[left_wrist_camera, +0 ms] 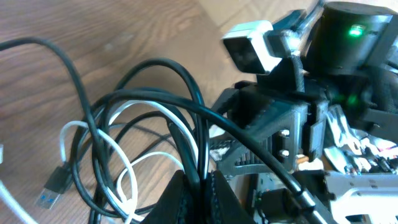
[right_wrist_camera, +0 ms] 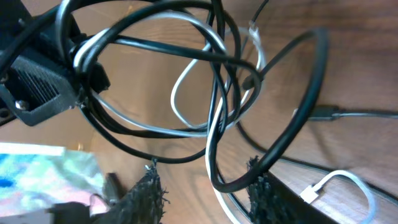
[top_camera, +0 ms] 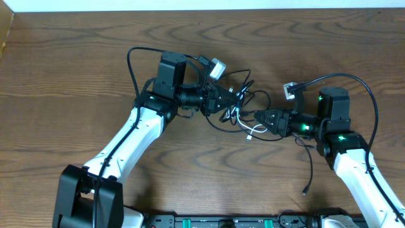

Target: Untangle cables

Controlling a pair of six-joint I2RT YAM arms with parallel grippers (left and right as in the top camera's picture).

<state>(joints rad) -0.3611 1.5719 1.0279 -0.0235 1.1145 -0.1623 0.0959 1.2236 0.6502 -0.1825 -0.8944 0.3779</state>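
A tangle of thin black cables with one white cable hangs from my left gripper, above the table. My left gripper reaches in from the left. In the left wrist view its jaws are shut on two black cables that rise from them in loops, and the white cable curls to the left. My right gripper points into the tangle from the right. Its jaws stand apart, with a black cable loop and the white cable hanging between the fingers, the loop against the right one.
A blue-tipped USB plug rests on the wood at the left of the tangle. A separate thin black cable trails toward the front edge beside the right arm. A white plug end lies near the right fingers.
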